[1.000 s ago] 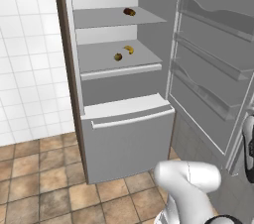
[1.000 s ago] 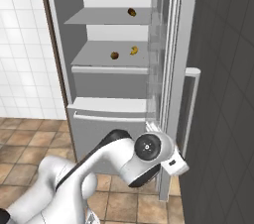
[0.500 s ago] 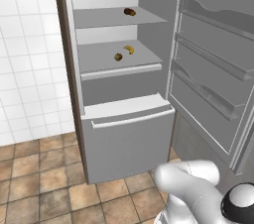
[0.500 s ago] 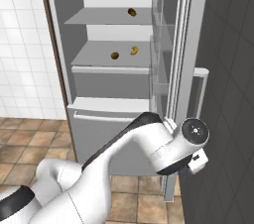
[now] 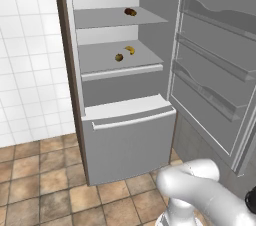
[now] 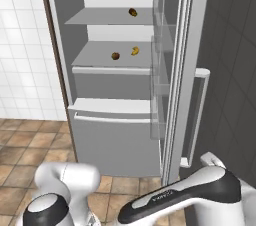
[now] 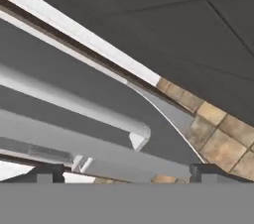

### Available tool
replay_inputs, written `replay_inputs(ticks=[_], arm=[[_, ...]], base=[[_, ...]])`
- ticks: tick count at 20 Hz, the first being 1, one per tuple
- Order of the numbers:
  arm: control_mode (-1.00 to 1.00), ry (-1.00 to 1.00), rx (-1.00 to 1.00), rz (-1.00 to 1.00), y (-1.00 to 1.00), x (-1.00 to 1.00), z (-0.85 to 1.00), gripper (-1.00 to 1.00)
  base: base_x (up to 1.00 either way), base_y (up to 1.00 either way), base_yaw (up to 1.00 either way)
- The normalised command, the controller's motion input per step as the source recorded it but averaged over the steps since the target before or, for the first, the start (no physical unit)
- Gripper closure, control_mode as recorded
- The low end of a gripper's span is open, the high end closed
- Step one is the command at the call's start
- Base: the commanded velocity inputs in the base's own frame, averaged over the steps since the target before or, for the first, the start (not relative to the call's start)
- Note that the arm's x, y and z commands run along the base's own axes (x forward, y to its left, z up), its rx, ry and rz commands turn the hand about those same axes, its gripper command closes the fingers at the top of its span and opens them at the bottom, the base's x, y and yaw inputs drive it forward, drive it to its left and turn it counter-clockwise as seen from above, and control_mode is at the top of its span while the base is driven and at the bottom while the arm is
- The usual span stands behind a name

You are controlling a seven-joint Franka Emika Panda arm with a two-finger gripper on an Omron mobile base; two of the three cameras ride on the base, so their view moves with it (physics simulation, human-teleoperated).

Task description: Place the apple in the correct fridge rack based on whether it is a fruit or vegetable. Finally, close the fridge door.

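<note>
my gripper (image 7: 124, 171) sits low beside the outer face of the fridge door (image 5: 220, 70), close to its bar handle (image 7: 74, 104), which crosses the hand view as a pale rounded bar ending in a bracket. the two finger tips (image 7: 47, 172) stand wide apart at the bottom of that view with nothing between them. behind the handle, the door's grey outer panel runs diagonally, with a strip of brown floor tile (image 7: 223, 139) and a dark wall (image 7: 173, 20) past its edge.

in the right base view my arm (image 6: 190, 195) reaches low to the right, behind the open door (image 6: 182, 70), below the vertical handle (image 6: 197, 115).

the door stands wide open. its inner side carries grey rail shelves (image 5: 210, 95).

further in, the drawer front (image 5: 127, 145) with a horizontal handle is closed below the shelves.

the apple (image 5: 119, 57) rests on the fridge rack (image 5: 117, 65), the lower grey shelf, near the middle. a yellow curved fruit (image 5: 130, 49) lies just beside it, slightly deeper and to the right, apart from it. in the right base view the apple (image 6: 115, 56) and the yellow fruit (image 6: 135, 50) show the same spacing.

on the upper shelf (image 5: 110, 17) lies a dark brown-orange item (image 5: 130, 12).
</note>
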Motion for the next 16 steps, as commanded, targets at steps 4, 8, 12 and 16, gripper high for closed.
replay_inputs(ticks=[4, 8, 12, 16], arm=[[-1.00, -0.10, 0.21, 0.02, -0.33, 0.42, 0.00, -1.00], [-1.00, -0.01, 0.18, 0.04, -0.06, 0.73, 0.00, -1.00], [-1.00, 0.00, 0.14, 0.05, 0.00, 0.38, -0.04, -1.00], [-1.00, 0.00, 0.11, 0.01, 0.01, 0.25, -0.15, -1.00]], base=[[0.00, 0.00, 0.00], [0.00, 0.00, 0.00], [0.00, 0.00, 0.00], [0.00, 0.00, 0.00]])
